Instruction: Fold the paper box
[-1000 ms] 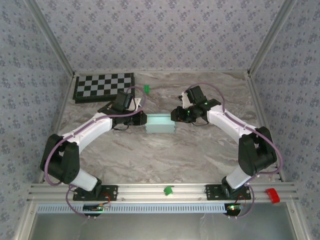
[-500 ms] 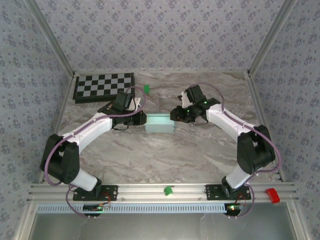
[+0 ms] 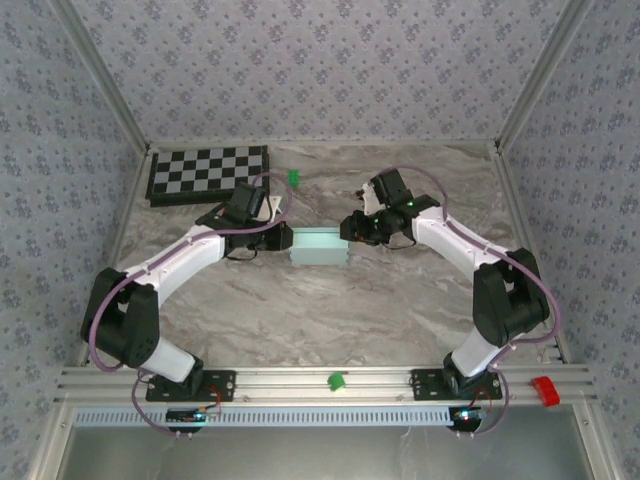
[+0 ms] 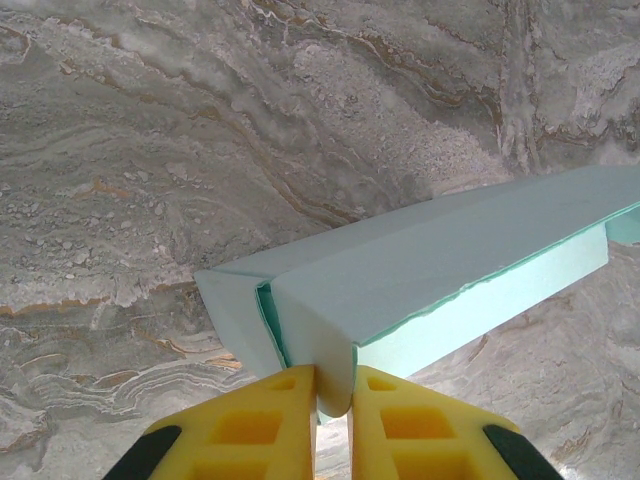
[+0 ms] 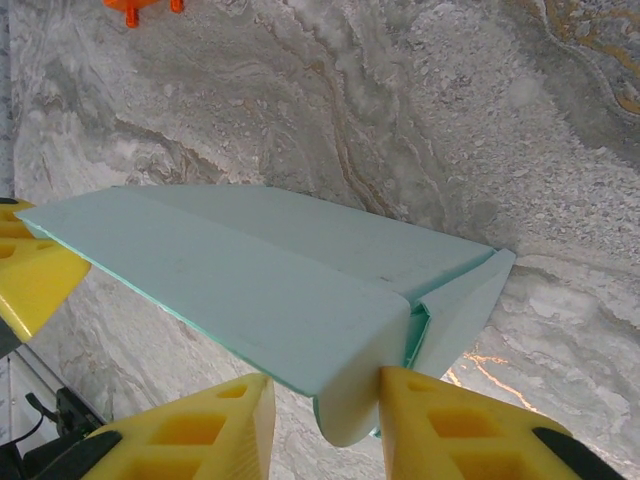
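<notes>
Marble tabletop [image 3: 330, 310]: left pincer [image 4: 333, 400] pinches paper box [image 3: 320, 246]; right pincer [image 5: 325, 405] straddles its flap, grip unclear.

One paper box [image 3: 320, 246] lies on one marble table [image 3: 330, 310]. Two arms reach it, with one left gripper [image 4: 333, 400] and one right gripper [image 5: 325, 420]. Also there: one checkerboard [image 3: 208, 174], two green clips [image 3: 293, 178], and one red piece [image 3: 544, 390] at the rail.

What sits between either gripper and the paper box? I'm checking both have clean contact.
Nothing visible. The left gripper is pinched on one end flap of the paper box; the right gripper straddles the opposite end's fold.
</notes>
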Robot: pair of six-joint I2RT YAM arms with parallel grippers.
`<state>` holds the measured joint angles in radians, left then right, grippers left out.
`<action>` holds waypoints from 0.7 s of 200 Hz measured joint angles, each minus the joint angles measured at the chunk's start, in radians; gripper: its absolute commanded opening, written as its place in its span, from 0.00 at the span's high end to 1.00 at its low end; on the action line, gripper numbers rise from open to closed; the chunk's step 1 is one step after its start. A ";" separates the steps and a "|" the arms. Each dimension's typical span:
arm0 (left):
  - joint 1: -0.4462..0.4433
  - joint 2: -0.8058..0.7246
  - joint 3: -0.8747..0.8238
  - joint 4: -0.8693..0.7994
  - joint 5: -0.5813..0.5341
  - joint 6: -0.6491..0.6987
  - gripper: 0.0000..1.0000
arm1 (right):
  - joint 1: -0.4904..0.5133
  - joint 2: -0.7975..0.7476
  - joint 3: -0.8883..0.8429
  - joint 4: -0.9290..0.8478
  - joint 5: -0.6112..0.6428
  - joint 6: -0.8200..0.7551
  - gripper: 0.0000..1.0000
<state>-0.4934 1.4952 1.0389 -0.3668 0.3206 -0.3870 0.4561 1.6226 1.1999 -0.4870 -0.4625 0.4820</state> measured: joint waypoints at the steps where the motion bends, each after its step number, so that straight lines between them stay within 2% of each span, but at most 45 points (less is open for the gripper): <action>1: 0.000 0.000 0.000 0.000 0.000 0.000 0.84 | 0.000 0.000 0.000 0.000 0.000 0.000 0.71; 69: -0.001 0.000 0.000 0.000 -0.003 0.000 0.84 | 0.004 0.001 0.010 -0.030 0.048 -0.031 0.89; 140: -0.006 0.000 0.000 0.000 -0.008 0.000 0.84 | 0.022 0.001 0.016 -0.037 0.105 -0.054 0.91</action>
<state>-0.4999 1.4956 1.0393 -0.3668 0.3122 -0.3866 0.4782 1.6238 1.2163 -0.5236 -0.3580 0.4282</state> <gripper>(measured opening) 0.155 0.092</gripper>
